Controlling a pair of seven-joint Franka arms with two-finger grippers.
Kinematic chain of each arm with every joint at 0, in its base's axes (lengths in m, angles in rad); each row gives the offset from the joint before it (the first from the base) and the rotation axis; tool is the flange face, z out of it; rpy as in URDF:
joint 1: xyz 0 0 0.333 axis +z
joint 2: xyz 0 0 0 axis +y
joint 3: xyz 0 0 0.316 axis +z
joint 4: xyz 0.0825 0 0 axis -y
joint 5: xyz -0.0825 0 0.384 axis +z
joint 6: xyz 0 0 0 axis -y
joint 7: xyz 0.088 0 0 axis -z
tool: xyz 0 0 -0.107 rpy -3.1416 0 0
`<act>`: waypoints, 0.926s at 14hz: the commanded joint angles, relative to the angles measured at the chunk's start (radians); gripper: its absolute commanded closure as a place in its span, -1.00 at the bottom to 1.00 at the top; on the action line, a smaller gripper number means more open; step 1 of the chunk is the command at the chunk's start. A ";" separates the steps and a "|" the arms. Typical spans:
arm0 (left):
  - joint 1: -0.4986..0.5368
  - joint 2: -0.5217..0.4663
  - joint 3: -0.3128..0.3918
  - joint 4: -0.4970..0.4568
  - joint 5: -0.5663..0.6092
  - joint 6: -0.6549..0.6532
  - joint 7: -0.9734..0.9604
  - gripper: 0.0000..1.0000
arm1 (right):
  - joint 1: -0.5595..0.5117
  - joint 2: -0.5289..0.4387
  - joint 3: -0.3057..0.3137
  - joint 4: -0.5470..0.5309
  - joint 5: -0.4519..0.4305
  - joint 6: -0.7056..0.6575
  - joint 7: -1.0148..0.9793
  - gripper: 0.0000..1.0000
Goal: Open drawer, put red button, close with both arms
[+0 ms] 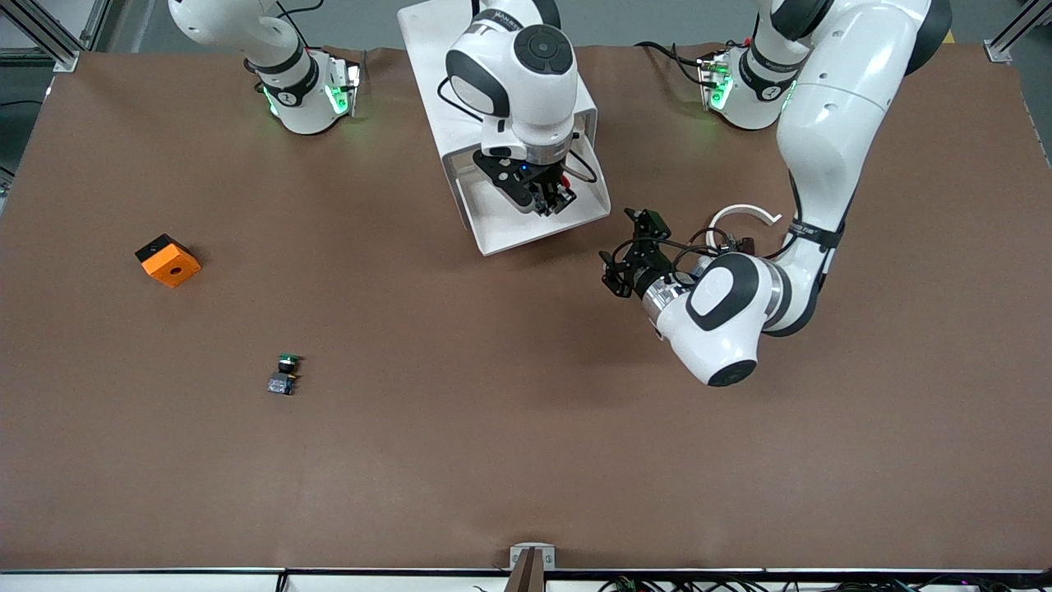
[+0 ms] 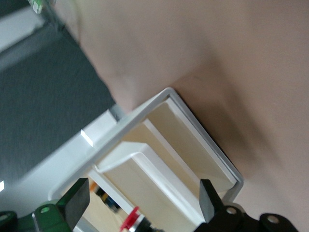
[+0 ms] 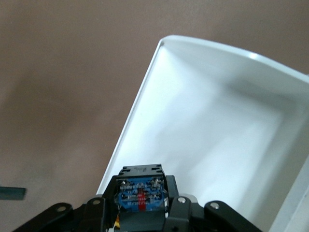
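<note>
**Drawer open, button poised over the tray, closing yet to come**

Nearest the front camera sits the green button (image 1: 285, 373), a tiny block with a green cap on a dark body and bluish base, lying untouched on the matte brown table (image 1: 526, 460). Farther up, toward the right arm's end, rests an orange block (image 1: 168, 260), boxy, with a round hole in its top face.

Next comes the left gripper (image 1: 629, 252), hanging high over bare table just beside the open drawer, black fingers spread wide with nothing between them. That arm is moving.

Then the drawer (image 1: 501, 234) itself, a smooth glossy white tray with rounded corners, pulled well out of the white cabinet (image 1: 427, 57), so step one looks done. Right over the tray hangs the right gripper (image 1: 552, 200), fingers clamped tight on the red button (image 3: 140, 192); from the wrist camera I see its blue terminal base and black casing, cap hidden. I'd say it is about to be released. Dropping it in and pushing the drawer shut with both arms remain.
</note>
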 commanded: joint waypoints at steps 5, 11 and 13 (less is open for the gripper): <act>-0.022 -0.105 -0.011 -0.007 0.315 0.196 0.301 -1.00 | 0.051 0.037 -0.010 -0.006 -0.016 0.021 0.014 1.00; -0.067 -0.161 -0.012 -0.009 0.505 0.432 0.448 -1.00 | 0.065 0.047 -0.012 -0.006 -0.020 0.024 0.021 1.00; -0.078 -0.161 -0.012 -0.010 0.511 0.458 0.475 -1.00 | 0.065 0.057 -0.010 -0.006 -0.020 0.027 0.022 1.00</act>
